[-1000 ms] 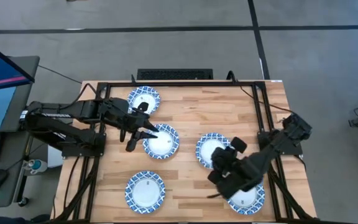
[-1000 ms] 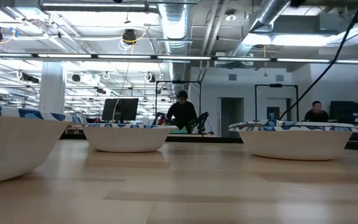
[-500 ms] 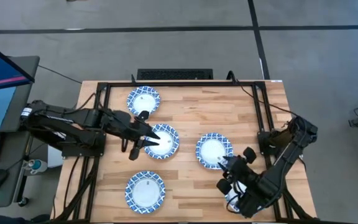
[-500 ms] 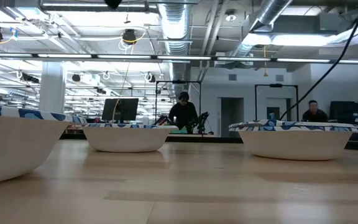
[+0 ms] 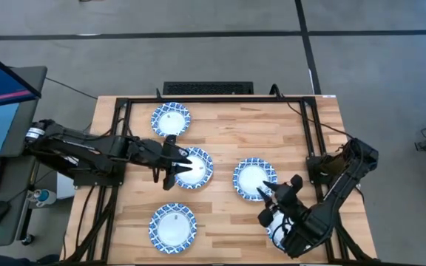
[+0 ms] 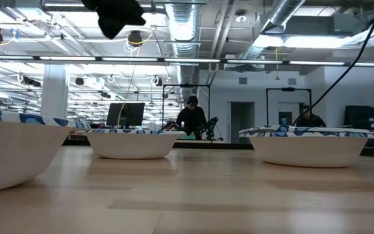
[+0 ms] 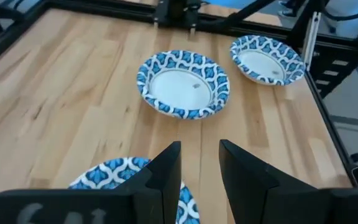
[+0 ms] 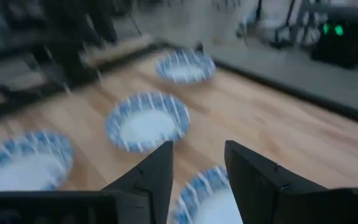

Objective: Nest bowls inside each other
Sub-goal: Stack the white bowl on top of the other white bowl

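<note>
Bowls lay singly on the wooden surface (image 5: 228,133), five showing from above: one at the far left (image 5: 171,119), one in the middle (image 5: 192,168), one right of it (image 5: 254,178), one at the near left (image 5: 172,225), and a fifth at the near right (image 5: 278,230), mostly hidden under the right arm. None was nested. The left gripper (image 5: 174,164) hung over the middle bowl's left rim, fingers (image 7: 166,171) a little apart and empty. The right gripper (image 5: 274,201) hovered between the right-hand bowl and the near-right one, fingers (image 8: 154,174) apart, holding nothing.
</note>
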Tool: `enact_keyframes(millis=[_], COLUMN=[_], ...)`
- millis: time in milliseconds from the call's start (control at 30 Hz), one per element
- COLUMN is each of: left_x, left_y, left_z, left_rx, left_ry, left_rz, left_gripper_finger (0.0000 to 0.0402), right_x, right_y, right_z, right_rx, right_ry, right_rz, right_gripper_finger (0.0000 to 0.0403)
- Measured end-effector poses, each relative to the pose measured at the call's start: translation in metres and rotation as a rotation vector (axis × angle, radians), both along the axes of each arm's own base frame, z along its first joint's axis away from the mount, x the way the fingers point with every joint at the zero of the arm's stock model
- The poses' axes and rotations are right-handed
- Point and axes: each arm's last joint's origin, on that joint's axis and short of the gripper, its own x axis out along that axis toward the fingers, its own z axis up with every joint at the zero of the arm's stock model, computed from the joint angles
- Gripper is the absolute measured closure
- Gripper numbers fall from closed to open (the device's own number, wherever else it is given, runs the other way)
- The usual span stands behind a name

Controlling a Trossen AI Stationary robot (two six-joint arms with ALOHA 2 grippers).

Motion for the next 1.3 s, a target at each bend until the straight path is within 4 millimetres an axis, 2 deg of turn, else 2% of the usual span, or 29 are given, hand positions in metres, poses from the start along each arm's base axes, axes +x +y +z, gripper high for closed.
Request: enact_keyframes(millis=[133, 267, 400, 533, 800, 933, 1133, 1300], left_x=[0.008, 0.022, 0.035, 0.047, 0.052, 0.052, 0.051, 0.055], left_y=[-0.002, -0.005, -0.01, -0.009, -0.003, 0.0, 0.0, 0.0], left_z=[-0.01, -0.025, -0.043, -0.05, -0.043, -0.044, -0.049, -0.057], left_rx=[0.0, -0.02, -0.03, -0.048, -0.079, -0.085, -0.085, -0.081], left_ry=[0.04, 0.095, 0.149, 0.123, 0.049, 0.06, 0.102, 0.132], left_rz=[0.001, -0.045, -0.102, -0.122, -0.121, -0.116, -0.112, -0.106], left_gripper_finger=[0.0302, 0.0302, 0.0302, 0.0302, 0.0302, 0.0302, 0.0302, 0.0302], right_x=[0.001, 0.0, 0.001, 0.0, -0.003, 0.001, 0.022, 0.045], right_y=[0.0, 0.004, 0.015, 0.026, 0.034, 0.035, 0.022, 0.014], right_z=[0.002, 0.001, 0.0, 0.0, -0.006, -0.009, -0.009, -0.008], right_rx=[-0.035, 0.005, 0.045, 0.051, 0.247, 0.252, 0.279, 0.185], right_ry=[-0.137, -0.117, -0.179, -0.177, 0.103, 0.268, 0.267, 0.34], right_rz=[0.012, 0.015, 0.048, 0.103, 0.136, 0.208, 0.18, 0.307], right_gripper_finger=[0.0235, 0.0235, 0.0234, 0.0234, 0.0232, 0.0235, 0.0241, 0.0239])
